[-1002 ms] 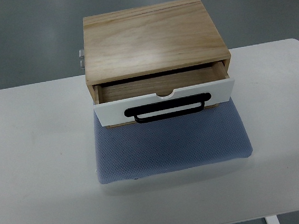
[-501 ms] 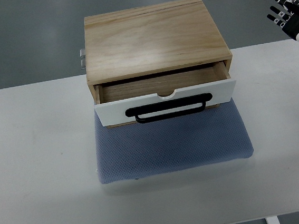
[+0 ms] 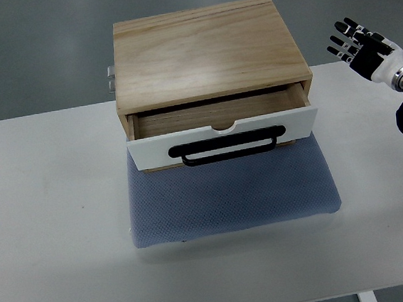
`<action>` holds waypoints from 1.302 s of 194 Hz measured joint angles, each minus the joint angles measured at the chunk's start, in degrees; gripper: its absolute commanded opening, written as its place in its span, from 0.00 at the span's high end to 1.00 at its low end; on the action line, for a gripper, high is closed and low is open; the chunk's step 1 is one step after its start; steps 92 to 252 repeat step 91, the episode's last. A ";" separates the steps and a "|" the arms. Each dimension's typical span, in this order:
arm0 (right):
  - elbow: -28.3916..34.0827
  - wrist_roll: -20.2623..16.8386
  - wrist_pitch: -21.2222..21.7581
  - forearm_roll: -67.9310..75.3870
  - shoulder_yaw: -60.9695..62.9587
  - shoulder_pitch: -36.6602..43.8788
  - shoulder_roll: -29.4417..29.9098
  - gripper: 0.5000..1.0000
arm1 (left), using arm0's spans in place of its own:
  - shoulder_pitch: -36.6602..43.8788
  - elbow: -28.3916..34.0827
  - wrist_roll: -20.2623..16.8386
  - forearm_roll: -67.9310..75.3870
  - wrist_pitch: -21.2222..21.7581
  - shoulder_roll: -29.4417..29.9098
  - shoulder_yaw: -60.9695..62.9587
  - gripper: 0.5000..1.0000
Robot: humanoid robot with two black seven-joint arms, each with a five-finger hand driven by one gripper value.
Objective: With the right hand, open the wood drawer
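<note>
A light wood drawer box (image 3: 206, 50) stands at the back middle of the white table (image 3: 52, 229). Its drawer, with a white front (image 3: 222, 139) and a black handle (image 3: 228, 146), is pulled out a little, and a strip of its wooden inside shows. My right hand (image 3: 359, 44) comes in from the right edge, above the table's back right corner. Its black fingers are spread and hold nothing. It is well to the right of the box and apart from the handle. No left arm shows.
A blue-grey mesh pad (image 3: 231, 194) lies under the front of the box and reaches toward me. A small metal fitting (image 3: 109, 79) sticks out at the box's back left. Grey floor lies beyond the table's far edge.
The right hand has moved leftward and lower toward the box. The drawer has not moved.
</note>
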 measured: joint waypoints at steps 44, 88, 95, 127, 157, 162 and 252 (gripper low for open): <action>0.00 0.00 0.04 0.07 0.22 -0.65 1.54 0.11 | 0.00 0.00 0.00 0.00 0.00 0.00 0.00 0.00; 0.60 0.07 -0.12 0.07 0.16 -1.41 3.66 0.11 | 0.00 0.00 0.00 0.00 0.00 0.00 0.00 0.00; 0.67 0.07 -0.12 0.07 0.16 -1.46 3.77 0.11 | 0.00 0.00 0.00 0.00 0.00 0.00 0.00 0.00; 0.67 0.07 -0.12 0.07 0.16 -1.46 3.77 0.11 | 0.00 0.00 0.00 0.00 0.00 0.00 0.00 0.00; 0.67 0.07 -0.12 0.07 0.16 -1.46 3.77 0.11 | 0.00 0.00 0.00 0.00 0.00 0.00 0.00 0.00; 0.67 0.07 -0.12 0.07 0.16 -1.46 3.77 0.11 | 0.00 0.00 0.00 0.00 0.00 0.00 0.00 0.00; 0.67 0.07 -0.12 0.07 0.16 -1.46 3.77 0.11 | 0.00 0.00 0.00 0.00 0.00 0.00 0.00 0.00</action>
